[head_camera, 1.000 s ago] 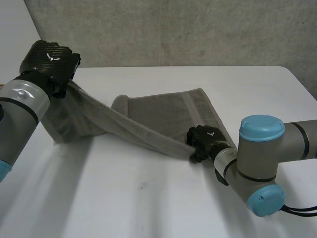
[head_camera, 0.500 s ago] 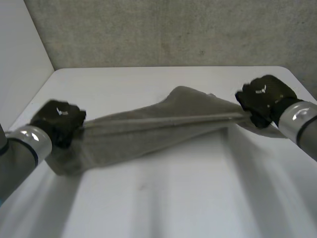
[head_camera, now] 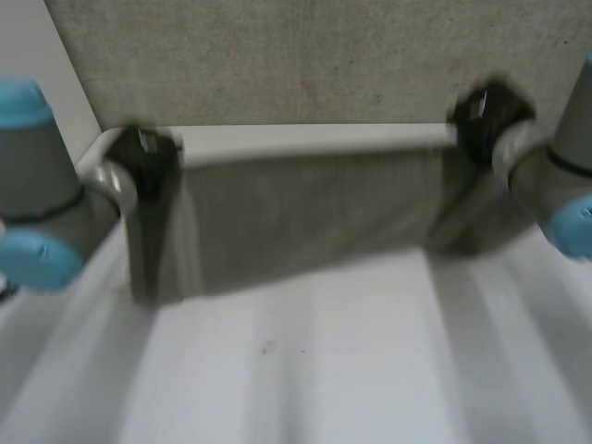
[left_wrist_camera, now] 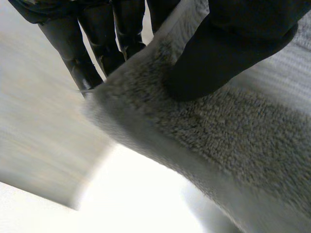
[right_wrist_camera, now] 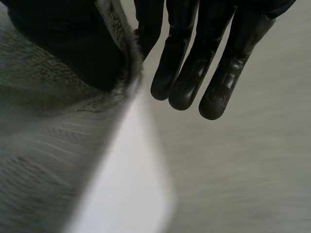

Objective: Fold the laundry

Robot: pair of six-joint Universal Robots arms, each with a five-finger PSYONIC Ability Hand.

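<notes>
Item: grey towel [head_camera: 305,222], one piece, held spread out as a flat sheet between both hands above the far part of the white surface [head_camera: 296,370], in front of a grey wall [head_camera: 277,55]. Its top edge runs taut from hand to hand and the rest hangs below. Whether the lower edge touches the surface cannot be told. Left hand [head_camera: 148,159]: at the towel's upper left corner, clamped on it. The left wrist view shows the thumb [left_wrist_camera: 228,53] pressed onto the pile, with the fingers [left_wrist_camera: 97,48] behind the cloth's edge. Right hand [head_camera: 481,116]: at the upper right corner, gripping the towel. The right wrist view shows the thumb [right_wrist_camera: 63,53] against the cloth and the fingers [right_wrist_camera: 194,63] straight on the other side of the hem. Both arms are raised, grey with light-blue caps.
</notes>
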